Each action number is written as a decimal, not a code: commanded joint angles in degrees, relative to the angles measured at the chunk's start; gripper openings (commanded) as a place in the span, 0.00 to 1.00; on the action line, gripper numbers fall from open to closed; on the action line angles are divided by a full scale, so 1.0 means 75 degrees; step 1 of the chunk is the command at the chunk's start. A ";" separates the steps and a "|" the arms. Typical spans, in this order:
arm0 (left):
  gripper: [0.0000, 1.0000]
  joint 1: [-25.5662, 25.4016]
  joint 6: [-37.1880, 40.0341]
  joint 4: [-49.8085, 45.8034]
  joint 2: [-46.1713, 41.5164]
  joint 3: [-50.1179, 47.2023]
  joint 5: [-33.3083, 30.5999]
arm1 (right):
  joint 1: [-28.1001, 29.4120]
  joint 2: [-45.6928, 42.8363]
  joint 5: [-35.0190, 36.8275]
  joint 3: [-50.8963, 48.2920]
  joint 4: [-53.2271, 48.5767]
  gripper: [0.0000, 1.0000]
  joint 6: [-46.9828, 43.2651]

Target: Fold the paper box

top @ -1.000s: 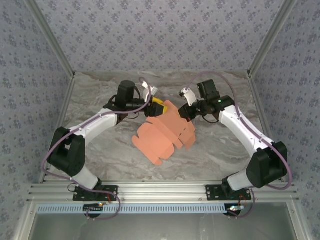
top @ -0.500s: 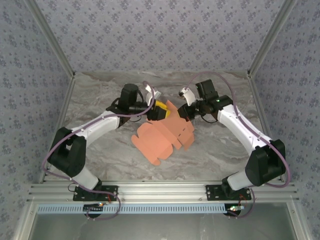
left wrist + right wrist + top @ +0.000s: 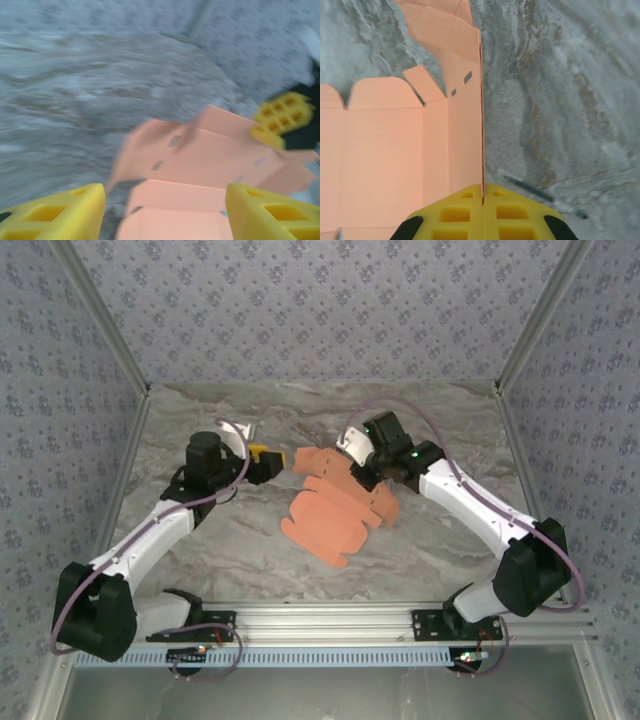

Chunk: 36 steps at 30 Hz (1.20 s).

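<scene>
At the left of the top view, the left fingers (image 3: 264, 462) are standing spread and empty, having backed off leftward from the paper box (image 3: 335, 505). The box is lying mid-frame on the bench (image 3: 440, 540) as a partly creased sheet. At its upper right, the right fingers (image 3: 481, 197) are staying pinched on 1 raised panel edge. The left arm is probably lining up a fresh grip, with most folding remaining.

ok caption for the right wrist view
The right gripper clamps an edge of the paper box, the table beside it.
</scene>
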 commanded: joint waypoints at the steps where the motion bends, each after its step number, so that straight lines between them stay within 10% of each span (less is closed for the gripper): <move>1: 0.67 0.0529 -0.0656 -0.0266 0.0239 -0.0096 -0.0937 | 0.0250 0.0067 0.1100 -0.0424 0.0696 0.00 -0.1159; 21: 0.62 0.0024 0.0329 -0.1190 0.3863 0.1495 -0.1079 | 0.1512 0.0236 0.3106 -0.2599 0.4605 0.00 -0.4050; 36: 0.60 -0.0154 0.0413 -0.0145 0.3842 0.0731 -0.0483 | 0.1769 0.0129 0.3593 -0.3548 0.6302 0.00 -0.5108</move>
